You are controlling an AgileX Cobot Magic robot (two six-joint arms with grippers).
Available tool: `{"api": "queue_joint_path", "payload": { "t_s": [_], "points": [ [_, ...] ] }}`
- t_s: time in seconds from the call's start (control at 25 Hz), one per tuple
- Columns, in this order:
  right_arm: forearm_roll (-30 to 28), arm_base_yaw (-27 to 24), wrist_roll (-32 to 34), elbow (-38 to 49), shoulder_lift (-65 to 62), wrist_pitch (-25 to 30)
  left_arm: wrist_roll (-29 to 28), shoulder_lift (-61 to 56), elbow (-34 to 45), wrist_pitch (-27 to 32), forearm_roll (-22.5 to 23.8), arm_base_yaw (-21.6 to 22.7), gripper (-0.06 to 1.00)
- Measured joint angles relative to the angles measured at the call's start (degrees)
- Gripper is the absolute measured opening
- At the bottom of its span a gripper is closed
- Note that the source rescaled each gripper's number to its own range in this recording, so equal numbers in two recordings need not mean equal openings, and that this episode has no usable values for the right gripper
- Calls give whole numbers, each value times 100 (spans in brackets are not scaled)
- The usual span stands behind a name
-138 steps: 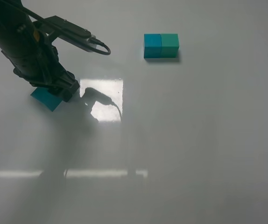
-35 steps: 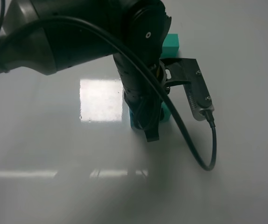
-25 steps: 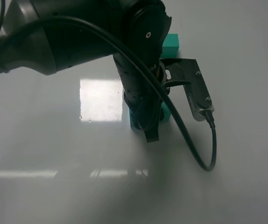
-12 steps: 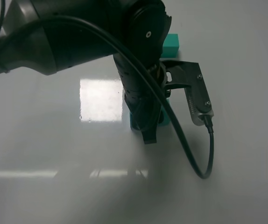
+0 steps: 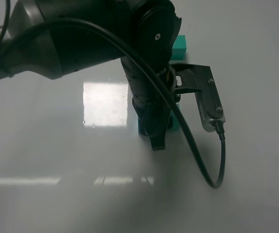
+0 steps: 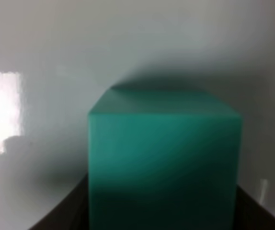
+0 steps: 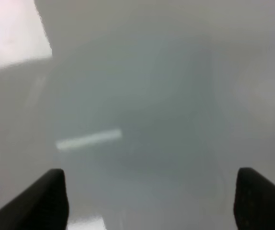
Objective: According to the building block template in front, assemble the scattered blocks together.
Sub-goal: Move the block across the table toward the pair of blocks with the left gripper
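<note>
My left gripper (image 5: 155,130) reaches down near the table's middle and is shut on a small teal block (image 5: 174,124). Only the block's edges show on each side of the fingers. In the left wrist view the block (image 6: 164,153) looks sea-green and fills the space between the dark fingers (image 6: 56,218), with the table just under it. Only the green corner of the template (image 5: 180,43) shows behind the arm; its blue half is hidden. I see no second loose block. My right gripper (image 7: 152,201) is open and empty over bare table, and it is out of the high view.
The left arm's dark bulk (image 5: 81,39) covers the upper left and middle of the high view. Its wrist camera bracket (image 5: 206,99) and looping cable (image 5: 212,170) hang to the right of the gripper. A bright light reflection (image 5: 105,103) lies on the white table.
Since 5.5 s ago the left arm has moved from the far left, where it was on a cyan block, to the middle. In the last half second it has shifted slightly right.
</note>
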Motion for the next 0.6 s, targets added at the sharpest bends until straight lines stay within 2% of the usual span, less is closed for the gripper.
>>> {"api": "queue_joint_path", "payload": {
  "t_s": [0.24,0.32,0.36,0.44,0.52,0.6],
  "points": [
    [0,0,0,0,0,0,-22,13,-7,-25,-14,-11,0],
    [0,0,0,0,0,0,-113,13,-7,-47,-19,-11,4],
    [0,0,0,0,0,0,-199,13,-7,-72,-31,-11,12],
    [0,0,0,0,0,0,-354,13,-7,-100,-47,-17,36],
    [0,0,0,0,0,0,-424,13,-7,-125,-47,-29,64],
    [0,0,0,0,0,0,-470,13,-7,-135,-40,-55,81]
  ]
}}
